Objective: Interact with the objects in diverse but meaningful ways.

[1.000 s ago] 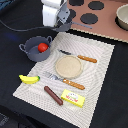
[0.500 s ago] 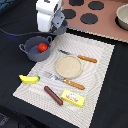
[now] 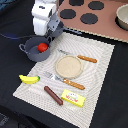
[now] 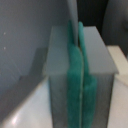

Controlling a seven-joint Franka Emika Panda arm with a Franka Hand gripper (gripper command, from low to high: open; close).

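Black bench point(image 3: 15, 95) beneath a pale striped placemat point(image 3: 97, 75). At the mat's middle, a round tan plate point(image 3: 68, 66). Beyond the plate, a knife with an orange handle point(image 3: 86, 58); on its near side, a fork with an orange handle point(image 3: 67, 81). Along the far edge, a toy stove top point(image 3: 100, 17) with dark round burners, plus a beige bowl point(image 3: 122, 17) at the exterior view's right.

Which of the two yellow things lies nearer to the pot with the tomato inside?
The yellow banana, at the placemat's edge on the exterior view's left, just below the grey pot. The yellow packet lies farther, to the right of the brown sausage.
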